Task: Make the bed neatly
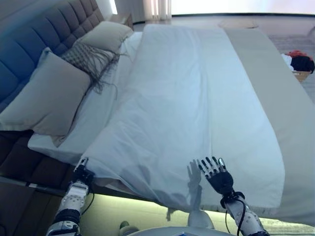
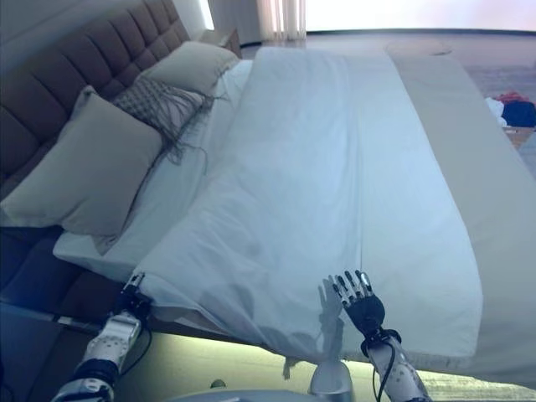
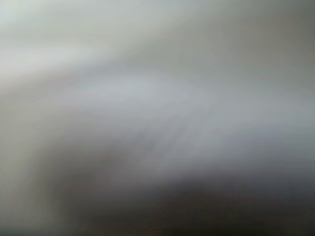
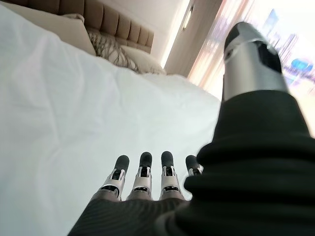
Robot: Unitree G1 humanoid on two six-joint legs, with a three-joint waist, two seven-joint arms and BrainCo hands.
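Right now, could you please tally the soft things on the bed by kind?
Plain pillows: 2, near and far
Patterned fringed cushion: 1
White duvet: 1
Beige runner along the foot: 1
Total: 5

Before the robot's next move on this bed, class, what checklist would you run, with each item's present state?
1. Right hand free, fingers straight over the duvet: ok.
2. Left hand at the duvet's near corner, gripping the cloth: ok.
3. Duvet smooth: not ok, creases near the corner.
4. Duvet reaches the pillows: not ok, sheet exposed.
5. Left wrist view usable: not ok, only blur.
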